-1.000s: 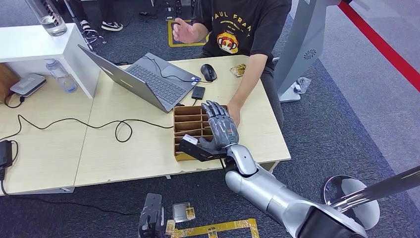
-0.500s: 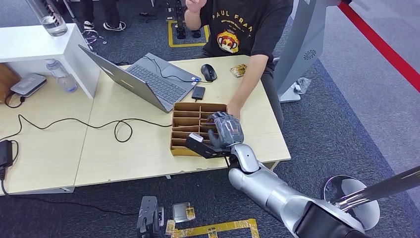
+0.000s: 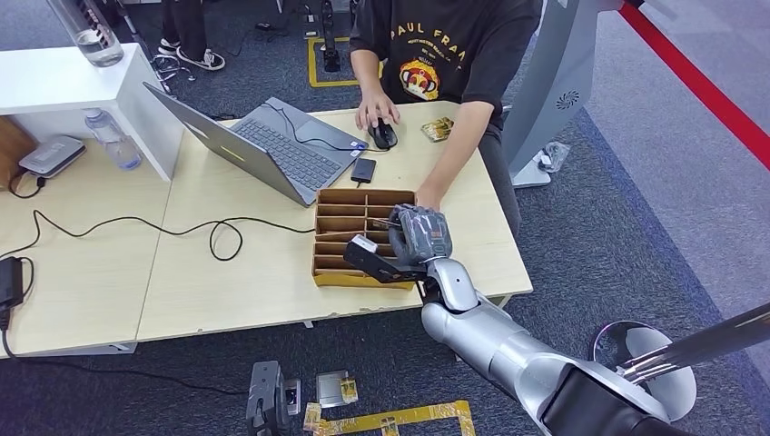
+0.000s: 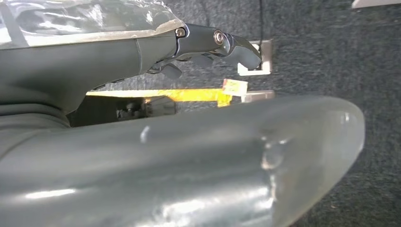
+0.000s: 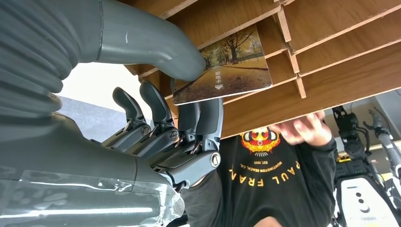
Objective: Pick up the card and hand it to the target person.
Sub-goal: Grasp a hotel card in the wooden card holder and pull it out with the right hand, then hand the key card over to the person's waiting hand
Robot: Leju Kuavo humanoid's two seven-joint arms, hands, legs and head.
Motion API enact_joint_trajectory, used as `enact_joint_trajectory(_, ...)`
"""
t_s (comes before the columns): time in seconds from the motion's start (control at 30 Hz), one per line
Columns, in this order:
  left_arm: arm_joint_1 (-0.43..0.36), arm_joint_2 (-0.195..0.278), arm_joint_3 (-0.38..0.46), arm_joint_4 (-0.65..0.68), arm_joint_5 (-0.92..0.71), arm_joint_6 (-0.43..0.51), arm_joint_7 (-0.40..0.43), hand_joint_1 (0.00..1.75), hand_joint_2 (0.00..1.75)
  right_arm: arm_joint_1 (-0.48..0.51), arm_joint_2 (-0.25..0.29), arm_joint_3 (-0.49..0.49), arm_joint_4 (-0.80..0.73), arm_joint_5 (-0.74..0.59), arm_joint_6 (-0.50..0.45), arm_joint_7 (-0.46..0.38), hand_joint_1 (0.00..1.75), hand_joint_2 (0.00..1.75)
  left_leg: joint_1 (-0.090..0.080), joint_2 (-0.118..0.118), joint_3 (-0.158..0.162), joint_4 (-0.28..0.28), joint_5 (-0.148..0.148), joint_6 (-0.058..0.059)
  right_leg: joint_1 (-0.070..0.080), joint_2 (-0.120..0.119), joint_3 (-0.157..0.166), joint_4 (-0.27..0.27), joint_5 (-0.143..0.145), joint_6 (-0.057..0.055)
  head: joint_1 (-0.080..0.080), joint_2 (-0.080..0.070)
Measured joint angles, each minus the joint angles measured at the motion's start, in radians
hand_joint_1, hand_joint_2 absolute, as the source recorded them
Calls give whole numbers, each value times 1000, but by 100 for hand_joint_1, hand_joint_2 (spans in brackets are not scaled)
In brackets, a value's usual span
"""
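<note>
My right hand hovers over the brown divided box on the table, fingers curled down into it. In the right wrist view my right hand pinches the card, printed with an autumn tree avenue, between its thumb and dark fingers. The card's far edge lies against the wooden box dividers. The person in a black T-shirt sits across the table, one hand beside the box, the other on the mouse. My left hand hangs over the dark floor, fingers apart and holding nothing.
An open laptop and a small black device lie behind the box. A black cable loops across the table. A water bottle stands by the white shelf. Cards and a device lie on the floor.
My right hand's fingers went from stretched out over the box to curled down into it around the card. The person's raised hand came down onto the mouse.
</note>
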Motion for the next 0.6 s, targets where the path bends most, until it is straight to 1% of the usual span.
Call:
enact_joint_trajectory(0.1, -6, -3, 0, 4, 18, 7, 45, 0, 0, 0, 0, 1, 0, 10, -1, 15, 172, 175, 0, 0, 0, 0, 0, 0, 0, 0, 0, 0, 0, 0, 0, 0)
enact_joint_trajectory(0.13, -7, -3, 0, 5, 20, 11, 59, 0, 0, 0, 0, 1, -1, 13, -3, 20, 175, 175, 0, 0, 0, 0, 0, 0, 0, 0, 0, 0, 0, 0, 0, 0)
enact_joint_trajectory(0.23, -11, -5, 0, 7, 24, 16, 80, 0, 0, 7, -1, -1, -17, 37, -23, 27, 175, 175, 0, 0, 0, 0, 0, 0, 0, 0, 0, 0, 0, 0, 0, 0)
enact_joint_trajectory(0.3, -13, -5, 0, 9, 25, 16, 81, 0, 0, 22, -2, -13, -48, 82, -45, 20, 175, 175, 0, 0, 0, 0, 0, 0, 0, 0, 0, 0, 0, 0, 0, 0)
enact_joint_trajectory(0.47, -18, -8, 0, 15, 23, 17, 80, 0, 0, 82, -3, -87, -185, 205, -65, -23, 158, 175, 0, 0, 0, 0, 0, 0, 0, 0, 0, 0, 0, 0, 0, 0)
enact_joint_trajectory(0.6, -20, -10, 0, 21, 24, 18, 96, 0, 0, 121, -4, -145, -304, 247, -68, -16, 152, 175, 0, 0, 0, 0, 0, 0, 0, 0, 0, 0, 0, 0, 0, 0)
